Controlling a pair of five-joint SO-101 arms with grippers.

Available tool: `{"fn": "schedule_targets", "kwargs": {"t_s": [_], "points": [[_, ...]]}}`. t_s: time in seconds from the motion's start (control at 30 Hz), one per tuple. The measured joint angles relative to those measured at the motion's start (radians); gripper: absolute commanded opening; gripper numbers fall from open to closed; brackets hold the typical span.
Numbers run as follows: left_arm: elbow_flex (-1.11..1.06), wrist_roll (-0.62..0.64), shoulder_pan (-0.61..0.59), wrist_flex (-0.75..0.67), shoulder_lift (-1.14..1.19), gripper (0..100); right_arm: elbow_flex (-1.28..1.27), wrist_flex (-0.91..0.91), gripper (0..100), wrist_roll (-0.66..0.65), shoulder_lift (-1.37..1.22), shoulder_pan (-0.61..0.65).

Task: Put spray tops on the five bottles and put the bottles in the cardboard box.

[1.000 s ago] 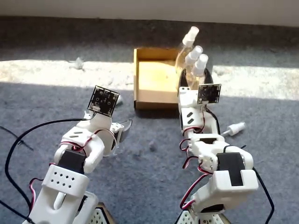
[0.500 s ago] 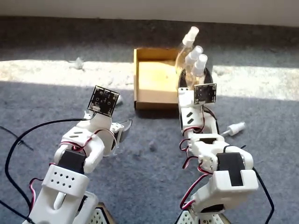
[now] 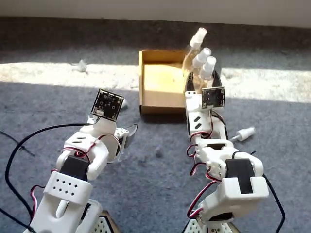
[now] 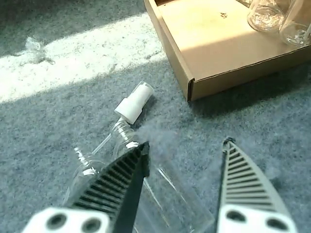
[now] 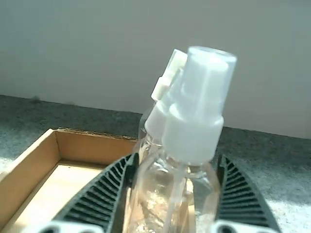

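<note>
The right tool pinches a capped bottle at the cardboard box's edge. The left tool stands spread over a lying bottle near that box.

Five bottles, three capped; two loose spray tops; one cardboard box.

Hard sunlit band across shaded carpet

- Grey carpet covered the floor, mostly in shade.
- Band of sunlight lay across the carpet from side to side.
- Small pale crumpled scrap sat on the sunlit band.
- Tiny dark speck lay on the shaded carpet.
- Pale wall ran along the carpet's far edge.
</note>
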State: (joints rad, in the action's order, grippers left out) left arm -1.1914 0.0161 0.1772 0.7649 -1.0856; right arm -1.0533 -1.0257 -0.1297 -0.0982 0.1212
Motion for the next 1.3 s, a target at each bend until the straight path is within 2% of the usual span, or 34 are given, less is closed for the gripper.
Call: {"fn": "schedule_targets", "kwargs": {"t_s": [0.07, 0.63, 0.8, 0.93, 1.13, 1.3], "points": [[0.0, 0.0, 0.0, 0.0, 0.0, 23, 0.0, 0.0, 30.1, 0.0, 0.0, -0.003], [0.0, 0.0, 0.0, 0.0, 0.0, 23, 0.0, 0.0, 30.1, -0.006, 0.0, -0.002], [0.0, 0.0, 0.0, 0.0, 0.0, 23, 0.0, 0.0, 30.1, -0.106, 0.0, 0.008], [0.0, 0.0, 0.0, 0.0, 0.0, 23, 0.0, 0.0, 30.1, -0.127, 0.021, 0.031], [0.0, 0.0, 0.0, -0.003, 0.0, 23, 0.0, 0.16, 30.1, -0.127, 0.121, 0.032], [0.0, 0.0, 0.0, -0.003, 0.0, 23, 0.0, 0.21, 30.1, -0.127, 0.183, 0.032]]}}
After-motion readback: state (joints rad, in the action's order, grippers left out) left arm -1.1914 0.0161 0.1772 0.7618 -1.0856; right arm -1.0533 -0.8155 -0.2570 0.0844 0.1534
